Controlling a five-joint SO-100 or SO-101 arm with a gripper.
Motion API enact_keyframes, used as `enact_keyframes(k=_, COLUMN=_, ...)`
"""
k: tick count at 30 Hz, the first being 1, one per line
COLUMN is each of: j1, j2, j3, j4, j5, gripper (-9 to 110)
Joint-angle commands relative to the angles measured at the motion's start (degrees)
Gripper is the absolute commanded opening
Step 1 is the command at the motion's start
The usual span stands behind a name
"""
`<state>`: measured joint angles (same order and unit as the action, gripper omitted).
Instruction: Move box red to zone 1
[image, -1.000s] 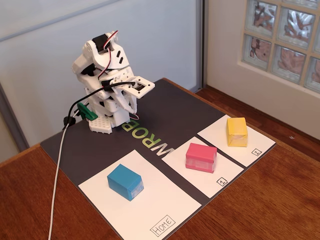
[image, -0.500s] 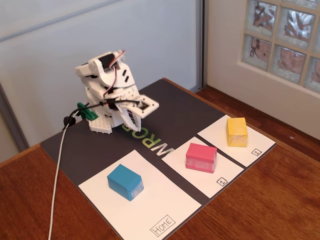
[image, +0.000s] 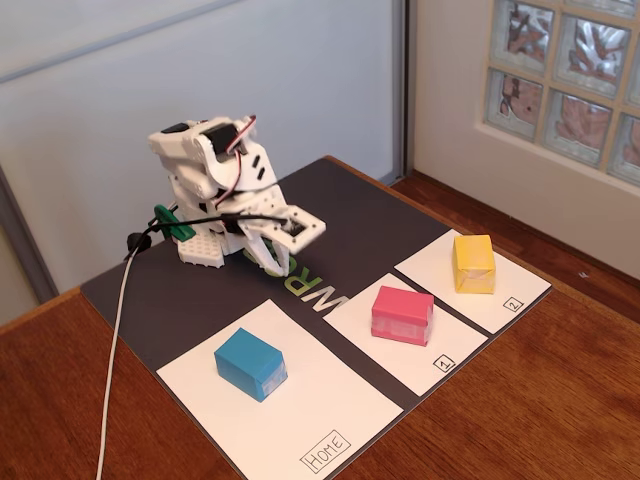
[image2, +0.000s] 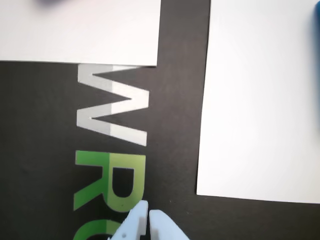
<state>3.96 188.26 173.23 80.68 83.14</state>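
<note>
Fixed view: you see the arm (image: 215, 190) folded low at upper left of the frame, on a dark mat (image: 190, 290) that lies on the wooden desk (image: 560, 400).
Jaws: your gripper (image2: 147, 217) shows at the bottom edge of the wrist view, its pale tips nearly touching, closed on nothing.
Box red: the box red (image: 402, 314) sits on zone 1 (image: 440, 345), right of frame centre, well apart from the jaws.
Zone 1: white sheet with a boxed "1" at its lower right corner.
Other blocks: a blue block (image: 250, 363) rests on the HOME sheet (image: 300, 420) at lower centre; a yellow block (image: 473, 263) rests on the sheet marked 2 (image: 525, 285) at right.
Wrist view: you look down on grey and green lettering (image2: 112, 150) between two white sheets.
</note>
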Motion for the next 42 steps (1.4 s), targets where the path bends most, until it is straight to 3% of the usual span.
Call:
enact_keyframes(k=1, j1=-0.88, j2=3.08, j3=0.79, j4=1.32, j5=-1.14, gripper=0)
enact_keyframes(k=42, j1=-0.62, j2=3.08, j3=0.88, j4=2.37, j5=-0.26, gripper=0)
